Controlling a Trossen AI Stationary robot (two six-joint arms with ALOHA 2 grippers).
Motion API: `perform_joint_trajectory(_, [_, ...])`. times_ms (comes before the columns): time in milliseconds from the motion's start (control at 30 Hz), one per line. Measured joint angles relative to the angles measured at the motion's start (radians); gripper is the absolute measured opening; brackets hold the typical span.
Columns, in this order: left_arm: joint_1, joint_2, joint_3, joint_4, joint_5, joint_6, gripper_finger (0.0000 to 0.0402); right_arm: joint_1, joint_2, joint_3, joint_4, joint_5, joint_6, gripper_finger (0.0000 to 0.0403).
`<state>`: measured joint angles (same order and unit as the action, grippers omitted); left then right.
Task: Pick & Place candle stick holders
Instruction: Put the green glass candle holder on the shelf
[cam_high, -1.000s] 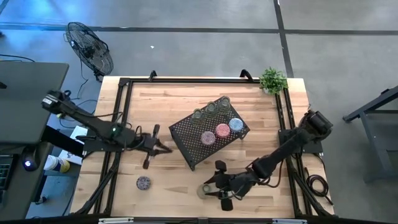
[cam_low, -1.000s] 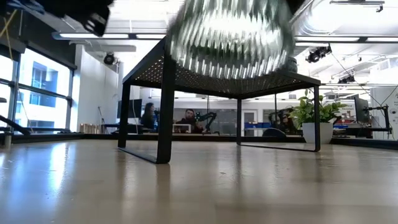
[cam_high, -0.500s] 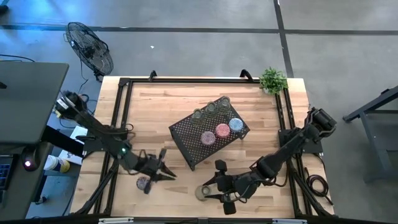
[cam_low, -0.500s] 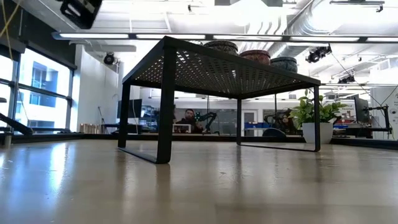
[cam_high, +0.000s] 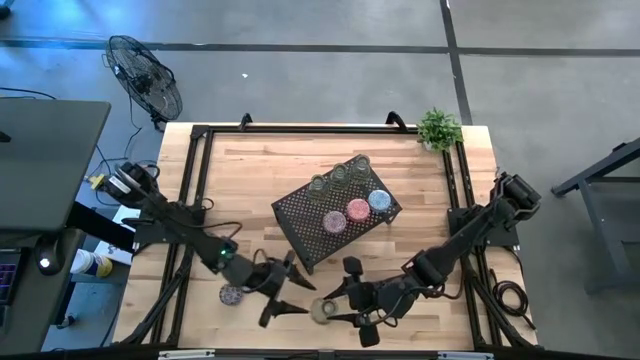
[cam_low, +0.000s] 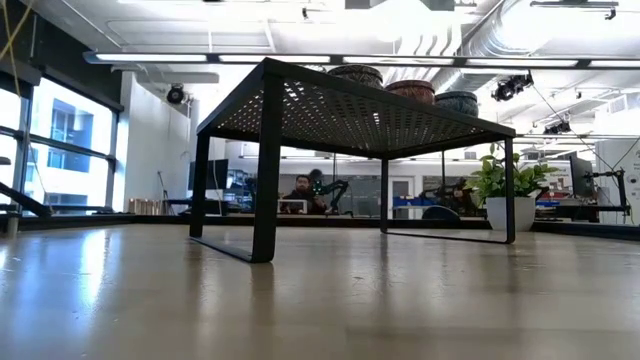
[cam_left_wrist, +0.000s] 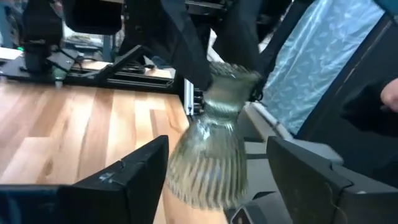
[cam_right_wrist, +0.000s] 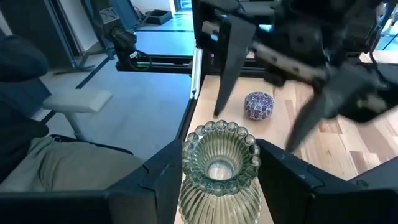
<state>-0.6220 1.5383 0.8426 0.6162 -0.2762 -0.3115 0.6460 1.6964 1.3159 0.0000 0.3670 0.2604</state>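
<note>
A clear holder (cam_high: 322, 310) was held by the R gripper (cam_high: 340, 306) near the table's (cam_high: 260, 170) front edge, lifted off the wood; in the R wrist view the ribbed glass (cam_right_wrist: 219, 167) sat between the two dark fingers (cam_right_wrist: 160, 180), scalloped rim facing the cam, fingers closed against its sides. The L gripper (cam_high: 290, 296) was reached in from the left just beside that holder, fingers spread wide, nothing gripped; in the L wrist view the same glass (cam_left_wrist: 211, 149) was seen between the L fingers (cam_left_wrist: 134, 174) but apart from them, pinched by the other arm's fingers at its neck. A mottled holder (cam_high: 231, 294) was left on the wood near the front-left, behind the L gripper; it also showed in the R wrist view (cam_right_wrist: 259, 105). On the black mesh tray (cam_high: 300, 215) at table centre, three clear holders (cam_high: 339, 176) were lined along the far edge and three mottled ones (cam_high: 357, 210) along the near-right side: lilac, pink-red, blue. In the low view the tray (cam_low: 350, 110) was seen raised on legs, three mottled tops (cam_low: 408, 92) showing over its rim; no gripper was in that view. A potted plant (cam_high: 438, 128) stood at the far-right corner. A person (cam_low: 303, 190) was seated in the room behind.
</note>
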Motion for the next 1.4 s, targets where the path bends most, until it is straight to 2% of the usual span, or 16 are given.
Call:
perform_joint_trajectory(233, [0.076,0.092,0.059,0.044,0.14,-0.004,0.0269,-0.014,0.001,-0.002,0.004,-0.008,-0.008,0.0174])
perform_joint_trajectory(433, [0.079,0.155,0.119,0.039,0.19,0.077,0.0268,-0.033,0.001,-0.003,0.013,-0.026,-0.018,0.0174])
perform_joint_trajectory(667, [0.08,0.188,0.161,0.044,0.196,0.106,0.0261,-0.042,0.001,-0.003,0.026,-0.036,-0.019,0.0174])
perform_joint_trajectory(767, [0.08,0.188,0.161,0.04,0.182,0.12,0.023,-0.042,0.001,-0.003,0.028,-0.036,-0.025,0.0174])
perform_joint_trajectory(967, [0.08,0.187,0.161,0.059,0.179,0.155,0.0131,-0.043,0.003,-0.005,0.028,-0.039,-0.023,0.0174])
perform_joint_trajectory(1033, [0.079,0.187,0.161,0.059,0.179,0.161,0.012,-0.043,0.003,-0.005,0.028,-0.044,-0.022,0.0175])
perform_joint_trajectory(1133, [0.08,0.187,0.161,0.055,0.179,0.159,0.012,-0.038,0.003,-0.005,0.029,-0.023,-0.033,0.019])
perform_joint_trajectory(1267, [0.076,0.165,0.158,-0.027,0.161,0.171,0.012,-0.012,-0.017,-0.004,0.036,0.051,-0.066,0.0235])
perform_joint_trajectory(1400, [0.076,0.107,0.159,-0.125,0.095,0.186,0.012,0.024,-0.063,-0.004,-0.014,0.122,-0.101,0.0279])
